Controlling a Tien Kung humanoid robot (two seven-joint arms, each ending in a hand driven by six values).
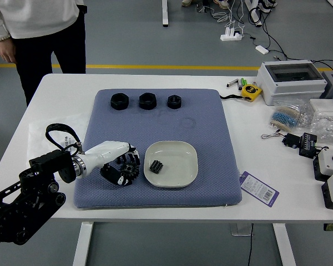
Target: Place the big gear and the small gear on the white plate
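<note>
My left hand (pixel 124 167) reaches in from the left over the blue mat, its fingers curled around the big black gear (pixel 131 169), which sits on the mat just left of the plate. Fingers cover part of the gear, and it appears to still touch the mat. On the white plate (pixel 177 167) lies the small black gear (pixel 156 166), near the plate's left side.
Three black nuts (pixel 147 101) stand in a row at the back of the blue mat (pixel 211 127). To the right are a purple-edged tag (pixel 259 188), a yellow tape measure (pixel 250 92) and boxes. A person stands at the far left, one hand hanging down.
</note>
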